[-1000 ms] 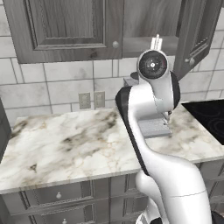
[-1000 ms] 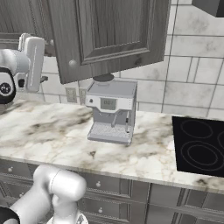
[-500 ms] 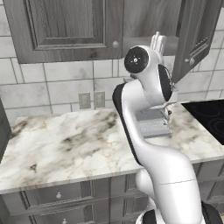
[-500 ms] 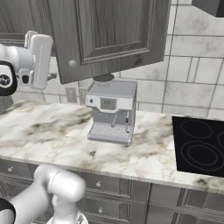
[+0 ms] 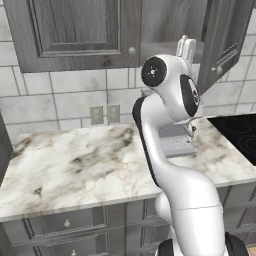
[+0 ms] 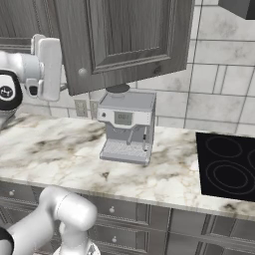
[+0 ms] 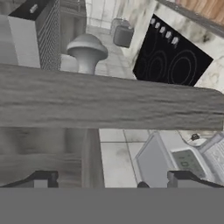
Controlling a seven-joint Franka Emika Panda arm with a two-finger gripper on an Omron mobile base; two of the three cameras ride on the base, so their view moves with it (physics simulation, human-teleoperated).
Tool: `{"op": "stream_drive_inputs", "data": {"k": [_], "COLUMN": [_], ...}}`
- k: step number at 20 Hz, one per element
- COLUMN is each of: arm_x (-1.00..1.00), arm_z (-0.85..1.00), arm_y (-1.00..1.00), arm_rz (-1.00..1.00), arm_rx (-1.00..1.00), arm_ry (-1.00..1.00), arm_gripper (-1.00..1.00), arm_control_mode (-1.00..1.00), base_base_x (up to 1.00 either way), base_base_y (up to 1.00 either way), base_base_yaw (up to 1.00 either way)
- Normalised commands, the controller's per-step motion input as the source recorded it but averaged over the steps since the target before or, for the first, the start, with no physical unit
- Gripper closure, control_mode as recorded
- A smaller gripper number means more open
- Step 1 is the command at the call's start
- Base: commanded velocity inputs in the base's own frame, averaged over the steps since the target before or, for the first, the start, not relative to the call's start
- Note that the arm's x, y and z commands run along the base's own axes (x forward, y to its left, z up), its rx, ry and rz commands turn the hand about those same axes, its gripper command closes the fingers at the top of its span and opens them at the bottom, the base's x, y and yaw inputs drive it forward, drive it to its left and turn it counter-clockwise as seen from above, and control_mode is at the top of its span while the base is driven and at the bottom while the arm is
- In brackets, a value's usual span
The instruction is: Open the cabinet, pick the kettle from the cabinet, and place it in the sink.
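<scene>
I had the claw (image 7: 109, 179) released, its two dark fingertips (image 7: 41, 178) set wide apart with nothing between them. It was up at the cabinet (image 5: 75, 30), at the free side edge of the right-hand door (image 6: 124, 40), which stood swung out over the bench (image 5: 75, 165). In the hand view that door's free side edge ran as a thick wood-grain band straight across, just beyond the tips, and its round silver knob (image 7: 87, 49) stood out beyond that edge, slightly left of the claw's centre line. I couldn't tell whether either tip touched the wood. The left-hand door (image 5: 75, 35) was closed, its knob (image 5: 132, 50) at the lower inner corner.

From the right base view, the hand (image 6: 47, 67) sat beside the open door's knob (image 6: 82, 72), just left of it. Under the open door a boxy silver coffee machine (image 6: 127, 124) stood toward the back of the bench, near the tiled wall. A black cooktop (image 6: 226, 167) was set into the bench's right end. I couldn't make out the kettle in the cabinet.
</scene>
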Motion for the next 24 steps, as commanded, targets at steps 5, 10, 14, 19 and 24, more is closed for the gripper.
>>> {"op": "stream_drive_inputs", "data": {"k": [5, 10, 14, 19, 24], "arm_x": [0.0, 0.0, -0.19, -0.14, -0.05], "arm_z": [-0.12, -0.13, -0.03, 0.0, 0.0], "arm_y": [0.0, 0.1, -0.06, -0.2, -0.5], "arm_rz": [-0.03, -0.01, -0.08, -0.12, -0.12], "arm_rx": [0.13, 0.17, 0.12, 0.08, 0.08], "arm_ry": [-0.24, -0.16, -0.08, -0.04, 0.01], "arm_gripper": [-1.0, -1.0, -1.0, -1.0, -1.0], "arm_control_mode": [-1.0, -1.0, -1.0, -1.0, -1.0], "base_base_x": [0.0, 0.0, 0.0, 0.0, 0.0], "base_base_y": [0.0, 0.0, 0.0, 0.0, 0.0], "base_base_yaw": [0.0, 0.0, 0.0, 0.0, 0.0]}}
